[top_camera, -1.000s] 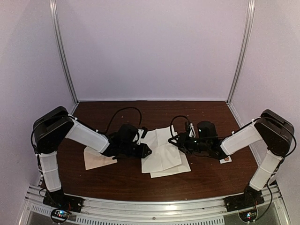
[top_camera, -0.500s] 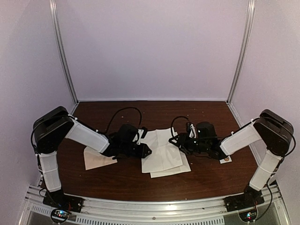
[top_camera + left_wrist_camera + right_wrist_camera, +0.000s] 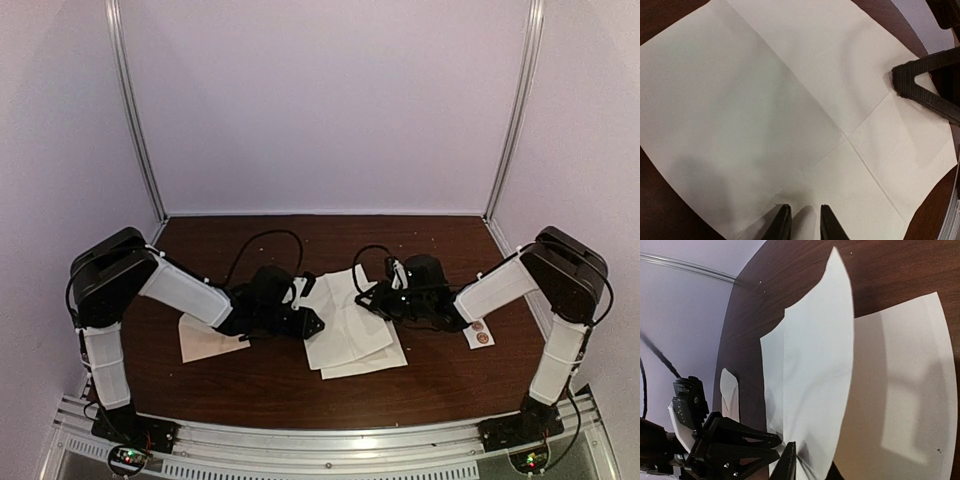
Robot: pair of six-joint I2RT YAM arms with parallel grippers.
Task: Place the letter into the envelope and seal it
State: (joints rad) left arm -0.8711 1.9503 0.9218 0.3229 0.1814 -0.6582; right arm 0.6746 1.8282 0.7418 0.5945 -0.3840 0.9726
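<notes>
Where the table point(image 3: 270, 385) lies bare just beyond the mounting rail point(image 3: 330, 440), we find nothing but dark wood. Next comes the letter point(image 3: 345, 325), an off-white creased sheet at the middle of the table, between both grippers. A flat paper layer point(image 3: 372, 362) pokes out under its near edge, and we cannot tell whether that is a separate sheet. To the left, partly under the left arm point(image 3: 185, 290), lies the small tan envelope point(image 3: 205, 340), apart from the letter. To the right, just beside the right arm point(image 3: 495, 290), lies the white sticker strip point(image 3: 479, 334) with round brown stickers.

The left gripper point(image 3: 801, 222) sits at the letter's left edge, its fingers point(image 3: 781, 225) a narrow gap apart with nothing between them, the tips over flat paper. A little farther back, the right gripper point(image 3: 363, 298) is pinched onto the letter's right edge. That side stands up off the table in a curve, its far corner highest. Behind everything we see the pale back wall point(image 3: 320, 100).
</notes>
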